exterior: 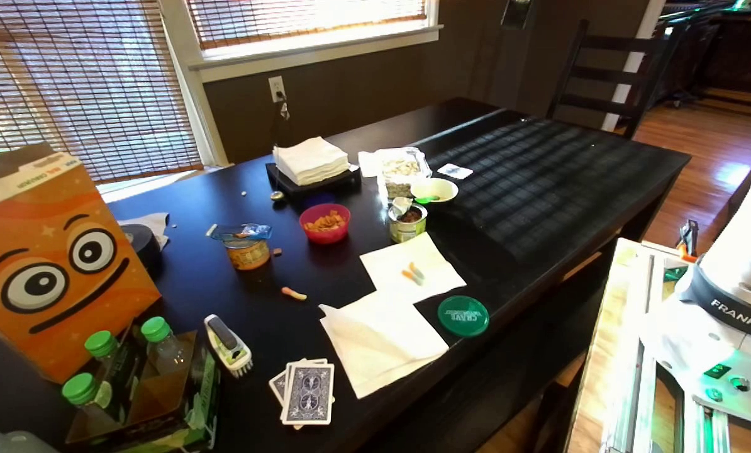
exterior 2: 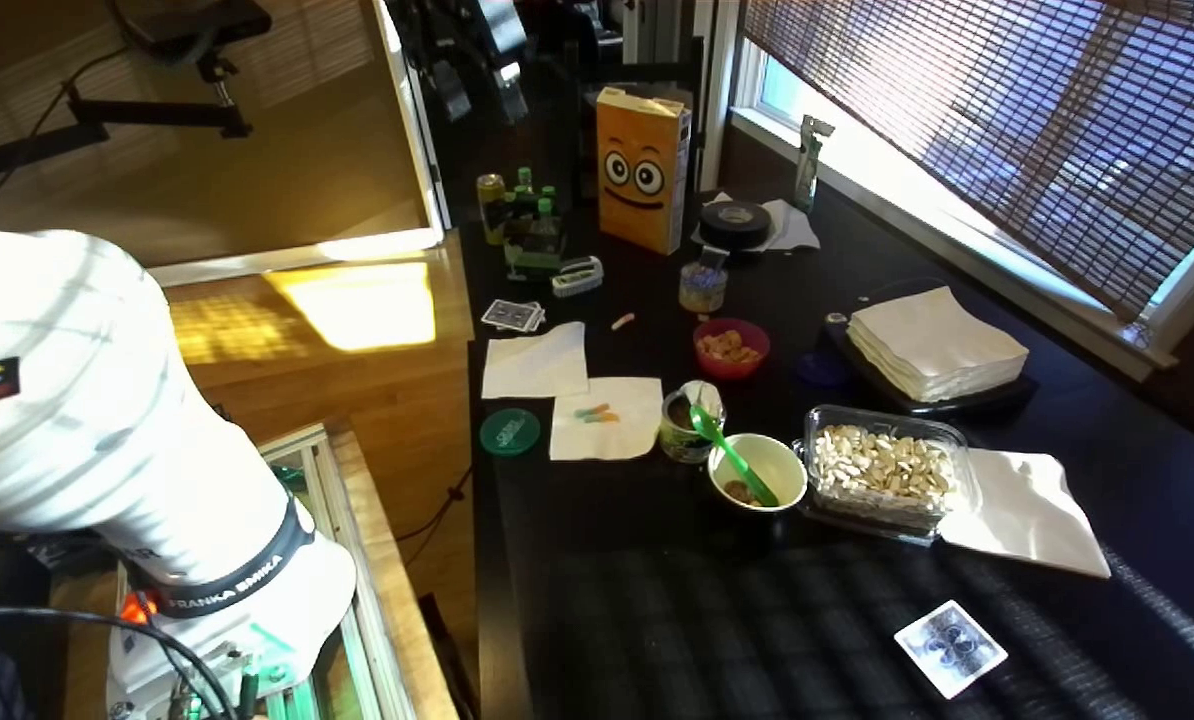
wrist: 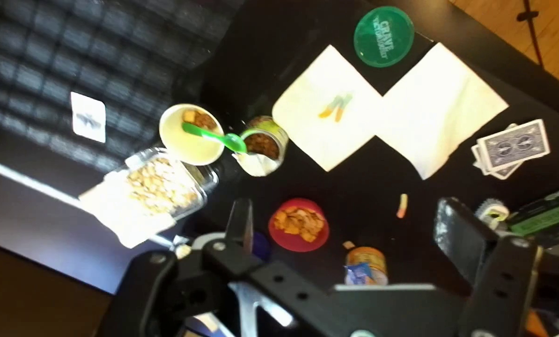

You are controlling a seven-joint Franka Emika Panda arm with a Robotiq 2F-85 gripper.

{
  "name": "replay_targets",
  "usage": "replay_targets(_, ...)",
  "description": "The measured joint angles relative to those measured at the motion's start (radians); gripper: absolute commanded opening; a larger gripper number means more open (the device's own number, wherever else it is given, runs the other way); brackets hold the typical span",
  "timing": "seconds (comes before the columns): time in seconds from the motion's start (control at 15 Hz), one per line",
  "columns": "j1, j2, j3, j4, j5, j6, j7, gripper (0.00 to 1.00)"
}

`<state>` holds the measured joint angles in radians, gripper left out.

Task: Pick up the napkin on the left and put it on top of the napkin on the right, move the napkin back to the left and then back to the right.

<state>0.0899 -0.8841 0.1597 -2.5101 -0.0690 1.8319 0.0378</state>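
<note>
Two white napkins lie on the black table with their corners touching or overlapping. The plain napkin, with a fold along it, shows in both exterior views (exterior: pixel 378 352) (exterior 2: pixel 532 368) and on the right in the wrist view (wrist: pixel 429 112). The napkin with gummy worms shows in both exterior views (exterior: pixel 391 270) (exterior 2: pixel 622 440) and left of the plain one in the wrist view (wrist: pixel 324 140). Two orange-and-green gummy worms (wrist: pixel 338 107) lie on it. My gripper (wrist: pixel 349 229) is wide open and empty, high above the table. Its fingers also show in an exterior view (exterior 2: pixel 483 105).
A green lid (exterior: pixel 463 316) lies beside both napkins. Playing cards (exterior: pixel 308 393) lie near the plain napkin. An opened can (exterior 2: pixel 685 435) stands against the worm napkin, with a white bowl (exterior 2: pixel 782 465) and a red bowl (exterior 2: pixel 732 365) nearby. A napkin stack (exterior: pixel 312 160) is farther back.
</note>
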Motion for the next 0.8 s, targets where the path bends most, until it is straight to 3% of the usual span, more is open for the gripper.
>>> replay_targets(0.2,0.097,0.089,0.088,-0.008,0.011,0.132,-0.002,1.00)
replay_targets(0.33,0.138,0.165,0.110,-0.024,0.010,0.236,-0.025,1.00)
replay_targets(0.67,0.199,0.375,0.070,-0.081,0.021,0.473,-0.168,1.00)
replay_targets(0.8,0.200,0.411,0.062,-0.078,0.021,0.484,-0.174,1.00)
